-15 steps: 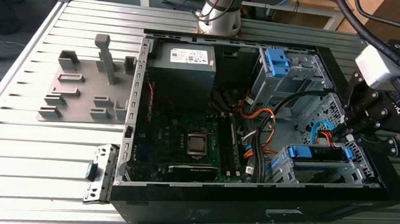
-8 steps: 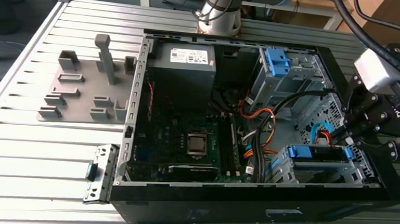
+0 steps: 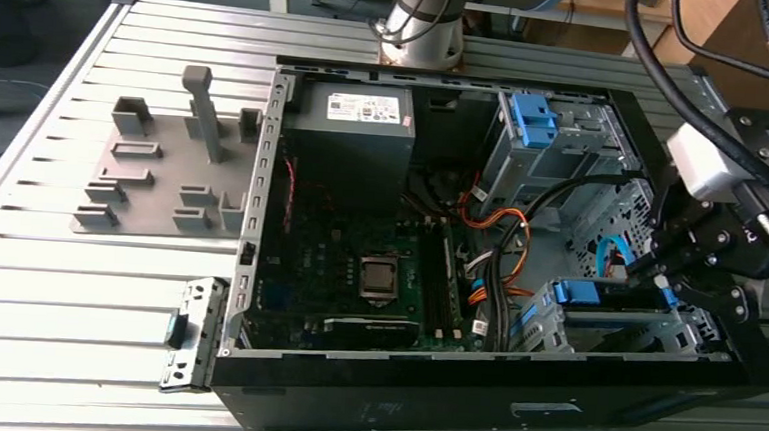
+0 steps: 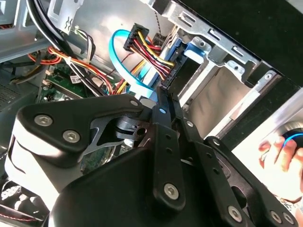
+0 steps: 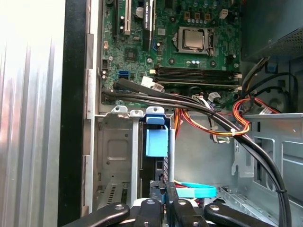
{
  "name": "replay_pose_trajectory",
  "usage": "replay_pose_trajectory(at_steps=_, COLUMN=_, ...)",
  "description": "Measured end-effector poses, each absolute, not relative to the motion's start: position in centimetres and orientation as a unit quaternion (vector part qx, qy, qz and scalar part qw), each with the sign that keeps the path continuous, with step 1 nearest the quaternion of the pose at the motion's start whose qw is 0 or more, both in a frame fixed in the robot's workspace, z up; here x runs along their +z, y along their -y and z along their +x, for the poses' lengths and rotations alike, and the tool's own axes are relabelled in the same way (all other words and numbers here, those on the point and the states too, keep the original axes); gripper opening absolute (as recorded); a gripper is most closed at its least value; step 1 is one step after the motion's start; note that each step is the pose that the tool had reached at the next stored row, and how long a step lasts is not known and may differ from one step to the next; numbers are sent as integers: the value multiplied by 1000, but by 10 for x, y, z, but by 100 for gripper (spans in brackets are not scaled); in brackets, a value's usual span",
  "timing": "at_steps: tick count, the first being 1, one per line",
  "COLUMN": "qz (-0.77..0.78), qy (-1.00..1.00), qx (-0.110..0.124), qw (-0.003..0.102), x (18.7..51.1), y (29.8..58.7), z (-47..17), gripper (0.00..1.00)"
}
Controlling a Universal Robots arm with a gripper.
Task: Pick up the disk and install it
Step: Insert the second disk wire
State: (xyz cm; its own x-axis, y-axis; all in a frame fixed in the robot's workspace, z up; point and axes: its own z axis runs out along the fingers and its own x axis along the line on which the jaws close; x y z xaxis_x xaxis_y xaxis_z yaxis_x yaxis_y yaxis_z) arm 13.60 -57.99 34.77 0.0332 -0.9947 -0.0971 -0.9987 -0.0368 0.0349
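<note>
Disk (image 5: 156,142) slotted upright in drive cage (image 5: 111,151), gripper (image 5: 161,187) at its outer edge.
Pincer is clenched, tips together at the cage mouth against the disk's end; I cannot tell whether they pinch anything. The disk's blue rail shows inside the cage slot. Power lead (image 4: 151,54) and blue data cable (image 4: 112,54) hang just beside the cage. Judgement: press straight along the slot, keep the rails square to the cage walls, and keep both cables out of the path.
</note>
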Motion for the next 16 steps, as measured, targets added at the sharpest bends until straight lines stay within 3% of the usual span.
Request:
replay_pose_trajectory(at_steps=11, qz=-718, qy=-692, qx=62, qw=37, x=343, y=580, z=133, gripper=16)
replay_pose_trajectory(at_steps=16, qz=-718, qy=-692, qx=64, qw=38, x=340, y=582, z=134, gripper=16)
